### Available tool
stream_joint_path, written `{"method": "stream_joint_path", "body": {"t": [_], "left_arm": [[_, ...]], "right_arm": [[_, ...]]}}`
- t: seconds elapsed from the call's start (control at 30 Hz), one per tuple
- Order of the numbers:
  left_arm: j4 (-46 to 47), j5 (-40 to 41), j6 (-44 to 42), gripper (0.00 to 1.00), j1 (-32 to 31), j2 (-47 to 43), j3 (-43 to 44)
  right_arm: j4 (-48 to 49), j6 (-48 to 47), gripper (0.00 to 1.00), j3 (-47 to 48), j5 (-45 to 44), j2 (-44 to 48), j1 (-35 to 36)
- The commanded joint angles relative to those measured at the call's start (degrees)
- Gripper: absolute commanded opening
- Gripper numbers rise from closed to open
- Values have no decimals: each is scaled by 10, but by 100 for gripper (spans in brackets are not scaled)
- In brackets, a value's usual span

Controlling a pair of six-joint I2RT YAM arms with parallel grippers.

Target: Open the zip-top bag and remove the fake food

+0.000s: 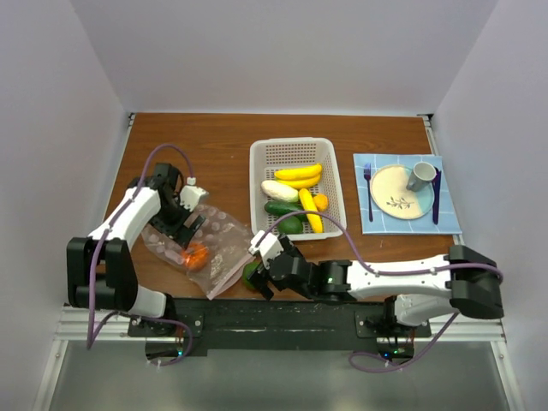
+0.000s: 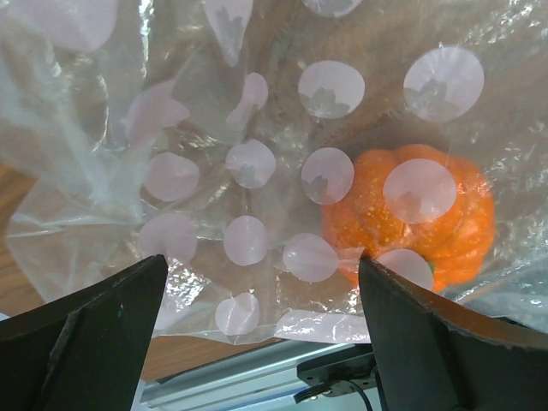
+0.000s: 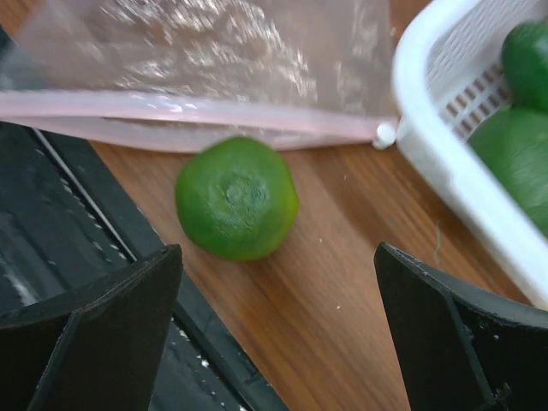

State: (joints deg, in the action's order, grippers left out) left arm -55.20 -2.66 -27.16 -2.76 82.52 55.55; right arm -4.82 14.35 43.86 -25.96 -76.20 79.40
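The zip-top bag lies flat on the table at the front left, clear with pink dots; its pink zip strip faces right. An orange pumpkin sits inside it and shows through the plastic in the left wrist view. My left gripper is open just above the bag, holding nothing. A green round fruit lies on the bare table by the zip edge. My right gripper is open and empty just above and short of that fruit.
A white perforated basket stands mid-table with yellow bananas, a white oval, green pieces and a small orange piece. Its corner is close beyond my right gripper. A cream plate with a grey mug sits far right. The black front rail is close.
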Motion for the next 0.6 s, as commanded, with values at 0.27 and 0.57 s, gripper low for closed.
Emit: {"method": "stream_joint_path", "body": {"t": [0.27,0.57], "left_arm": [[114,9,-59,100,6,45,-121],[152,17,-61,68,6,100,-134]], "right_arm": [[122,5,99,12,1,-133,1],[155,31,99,35,28,-221,1]]}}
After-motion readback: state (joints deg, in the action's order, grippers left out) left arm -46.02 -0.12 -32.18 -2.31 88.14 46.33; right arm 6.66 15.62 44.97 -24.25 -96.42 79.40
